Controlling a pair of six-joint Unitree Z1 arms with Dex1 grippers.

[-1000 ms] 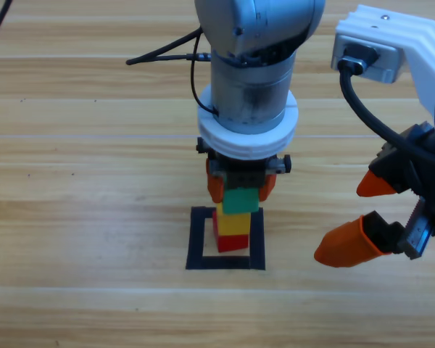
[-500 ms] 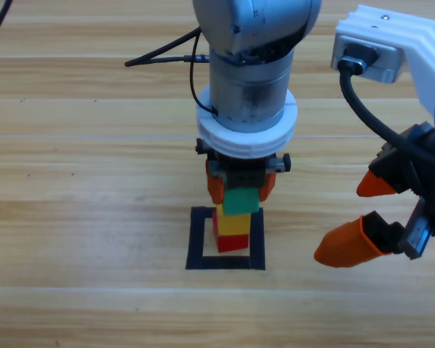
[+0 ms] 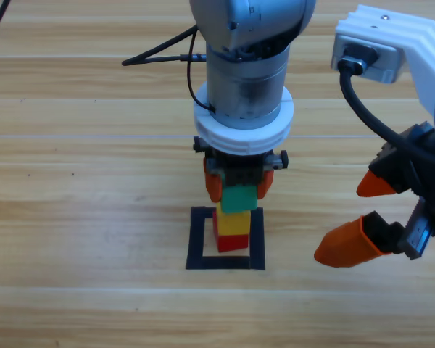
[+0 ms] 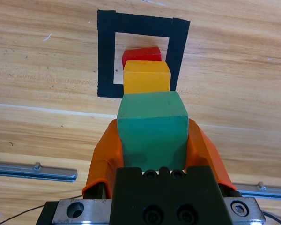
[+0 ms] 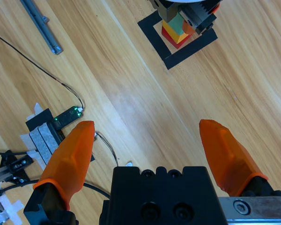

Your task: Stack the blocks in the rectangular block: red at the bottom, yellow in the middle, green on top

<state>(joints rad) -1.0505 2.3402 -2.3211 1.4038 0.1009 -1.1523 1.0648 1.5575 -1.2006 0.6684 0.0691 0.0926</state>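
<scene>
Inside the rectangular block (image 3: pixel 225 260) of black tape (image 4: pixel 106 56) stands the red cube (image 3: pixel 230 243) with the yellow cube (image 3: pixel 234 224) stacked on it. The green cube (image 3: pixel 238 199) is just above the yellow one, and my left gripper (image 3: pixel 238 185) is shut on it from above. In the left wrist view the green cube (image 4: pixel 152 126) fills the space between the orange jaws, with yellow (image 4: pixel 146 77) and red (image 4: pixel 141 54) lined up beyond it. My right gripper (image 3: pixel 361 221) hovers open off to the right, well away from the stack (image 5: pixel 176 28).
A black cable (image 3: pixel 163 52) trails across the wooden table behind the left arm. In the right wrist view a thin wire (image 5: pixel 42 70), a metal rail (image 5: pixel 40 26) and a taped black device (image 5: pixel 63 118) lie on the table.
The left arm has shifted very slightly leftward and up the picture; the green cube stays in its jaws above the yellow one. The right arm has not moved.
</scene>
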